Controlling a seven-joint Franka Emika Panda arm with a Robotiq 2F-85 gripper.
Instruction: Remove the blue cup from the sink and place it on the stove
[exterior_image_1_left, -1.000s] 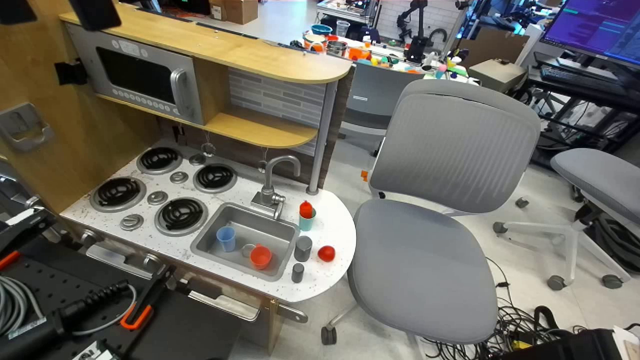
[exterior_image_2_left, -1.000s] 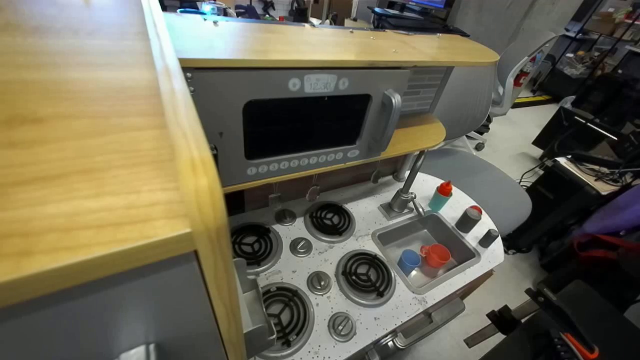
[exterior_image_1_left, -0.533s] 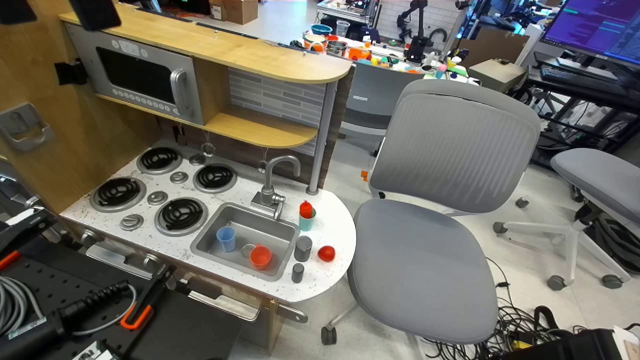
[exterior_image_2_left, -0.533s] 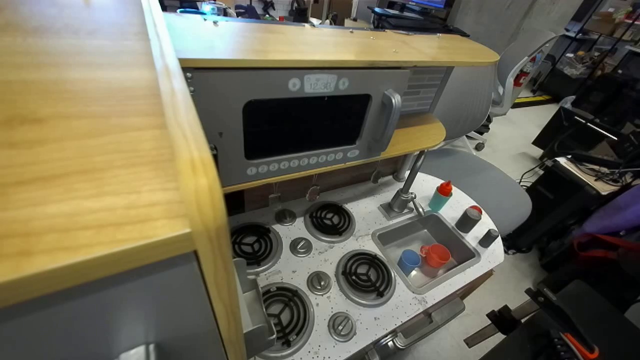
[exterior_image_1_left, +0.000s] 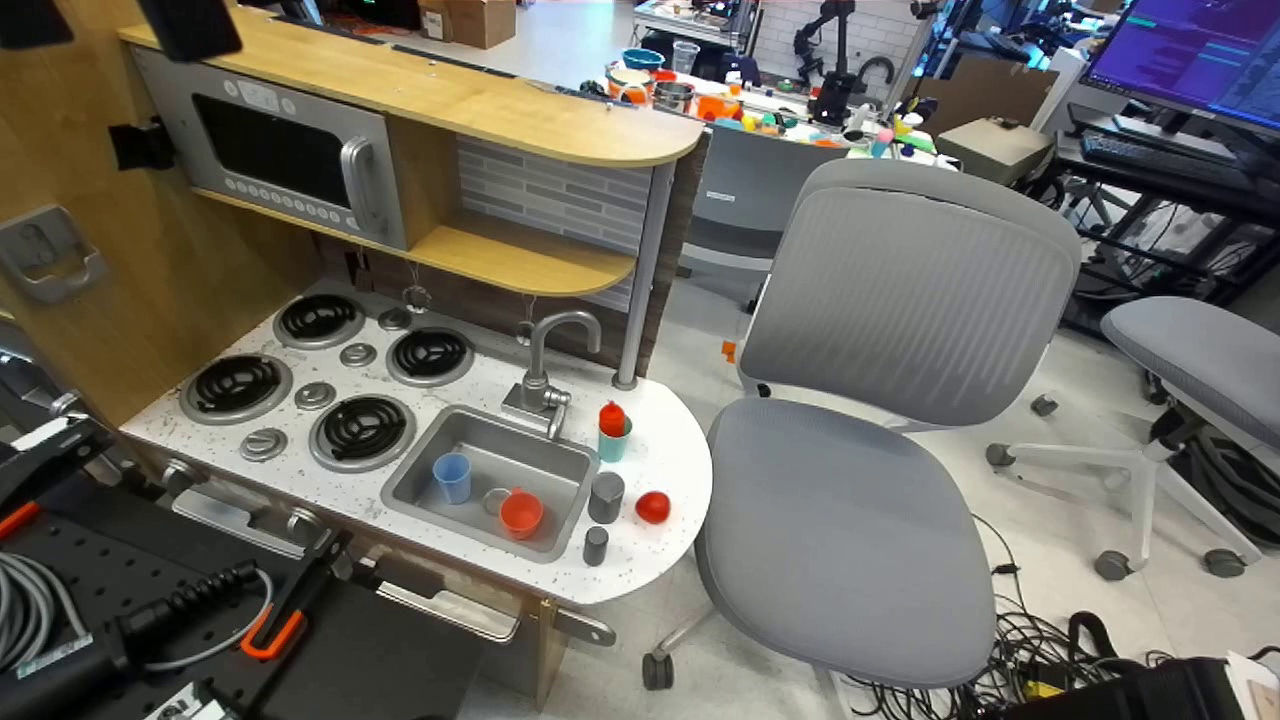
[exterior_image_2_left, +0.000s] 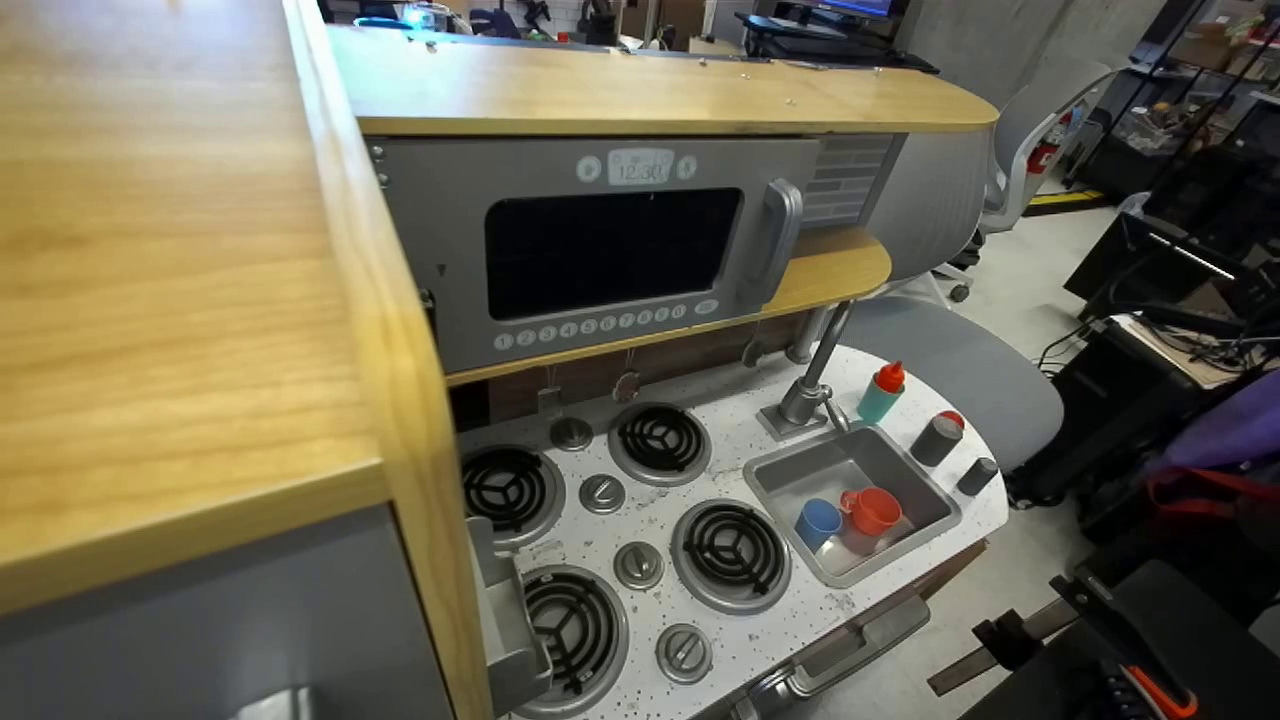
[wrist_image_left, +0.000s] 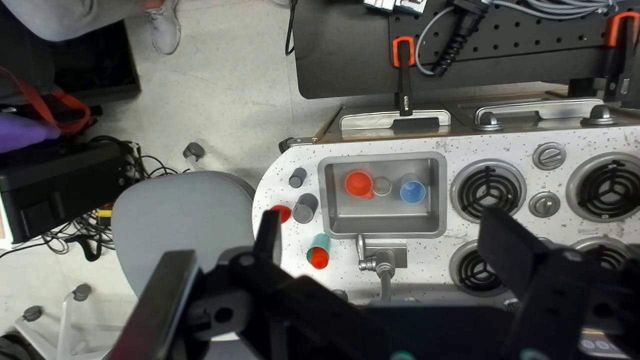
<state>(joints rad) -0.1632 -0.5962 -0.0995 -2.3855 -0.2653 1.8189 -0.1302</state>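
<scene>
Hand (wrist_image_left: 382, 225) wide, fingers (wrist_image_left: 510, 247) spread, well above the counter (exterior_image_1_left: 655, 430). Blue cup (wrist_image_left: 412, 190) upright in the sink (wrist_image_left: 400, 223), toward the stove (exterior_image_1_left: 362, 430) end, well apart from the hand. Red cup (wrist_image_left: 359, 184) in there too, near it. Tap (exterior_image_1_left: 537, 372), teal container (exterior_image_1_left: 612, 446) and two grey cylinders (exterior_image_1_left: 606, 498) stand just outside the rim.

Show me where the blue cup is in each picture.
In an exterior view: blue cup, left of centre, lower half.
In an exterior view: blue cup, right of centre, lower half.
In the wrist view: blue cup, right of centre, about halfway down.
Shared landmark: the sink holding it.
</scene>
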